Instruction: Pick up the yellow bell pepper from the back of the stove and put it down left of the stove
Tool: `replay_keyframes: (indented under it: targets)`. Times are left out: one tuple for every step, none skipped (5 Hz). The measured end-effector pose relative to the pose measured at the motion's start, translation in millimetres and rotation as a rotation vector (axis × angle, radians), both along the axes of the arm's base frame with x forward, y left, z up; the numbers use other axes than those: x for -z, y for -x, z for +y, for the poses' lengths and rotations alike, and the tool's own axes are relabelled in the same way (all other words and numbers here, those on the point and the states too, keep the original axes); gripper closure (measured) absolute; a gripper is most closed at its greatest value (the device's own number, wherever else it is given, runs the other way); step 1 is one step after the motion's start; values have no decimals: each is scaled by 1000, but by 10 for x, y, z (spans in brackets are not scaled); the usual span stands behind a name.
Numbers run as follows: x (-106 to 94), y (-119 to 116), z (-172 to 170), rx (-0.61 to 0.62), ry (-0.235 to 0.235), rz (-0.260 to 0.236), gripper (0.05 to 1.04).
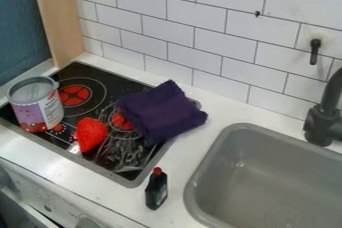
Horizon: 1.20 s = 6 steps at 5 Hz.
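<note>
In the camera view, a kitchen table (182,154) is seen from above at a slant, with a black cooktop (110,87) set into it on the left and a grey sink (264,192) on the right. The tool is set nearly closed; whether it is gripping anything cannot be told.

A crumpled dark purple cloth (162,112) is draped over the right part of the cooktop, and the table behind is partly covered by it. A red burner mark (122,121) is partly hidden by its left edge. A bright red toy strawberry (91,132) is placed left of the cloth, apart from it, its narrow end pointed toward the front. At the cooktop's left end, a can (33,114) with a purple and white label is stood, near the strawberry. Another red burner mark (75,95) is seen behind and between the two.

A small dark bottle (156,192) with a red cap is placed on the table in front of the cooktop, near the sink; it is stood up. A black faucet (322,122) is mounted behind the sink. The back is lined with white tiles (220,47).
</note>
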<state>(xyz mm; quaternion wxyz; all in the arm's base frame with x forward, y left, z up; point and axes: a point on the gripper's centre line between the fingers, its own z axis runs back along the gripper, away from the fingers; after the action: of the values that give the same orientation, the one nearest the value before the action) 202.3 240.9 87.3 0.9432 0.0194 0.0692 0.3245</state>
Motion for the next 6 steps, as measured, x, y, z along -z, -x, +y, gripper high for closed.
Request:
replay_keyframes:
  targets:
    - [-5,7,-1,-19,-2,6,740]
    - [-74,-3,7,-30,-19,-16,440]
    - [-252,-22,10,-33,-60,-65,147]
    - [-524,-54,-27,-23,-122,-101,73]
    - [-759,-501,-389,166,-180,-191,78]
    - [-847,-838,-683,322,-165,-247,83]
